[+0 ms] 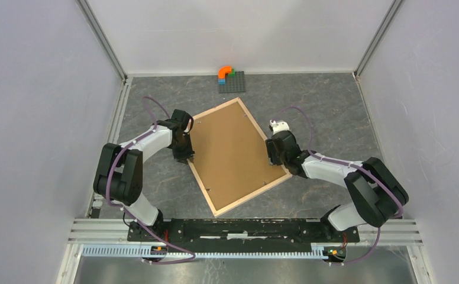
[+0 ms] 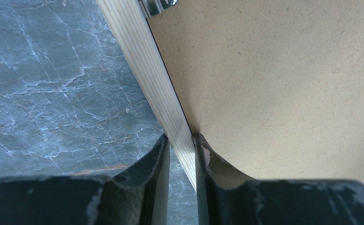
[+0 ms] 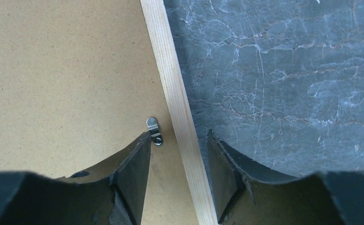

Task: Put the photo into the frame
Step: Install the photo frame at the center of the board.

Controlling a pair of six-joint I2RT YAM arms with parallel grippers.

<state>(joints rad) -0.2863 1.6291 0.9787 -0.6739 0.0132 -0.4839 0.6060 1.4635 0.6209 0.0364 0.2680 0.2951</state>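
The left claw (image 2: 182, 145) pinches the frame (image 2: 156, 79) by its near rail. The right claw (image 3: 179, 154) straddles the opposite rail, jaws apart and not touching. The thin pale wood looks light, stiff and probably twisty, so grip both rails mid-length. Inside the rails sits the backing board (image 2: 274, 84). The photo is hidden, possibly beneath it.

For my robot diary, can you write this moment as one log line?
left gripper: clamped on frame rail | right gripper: open, straddling opposite rail | frame: back up, backing board in | photo: not visible
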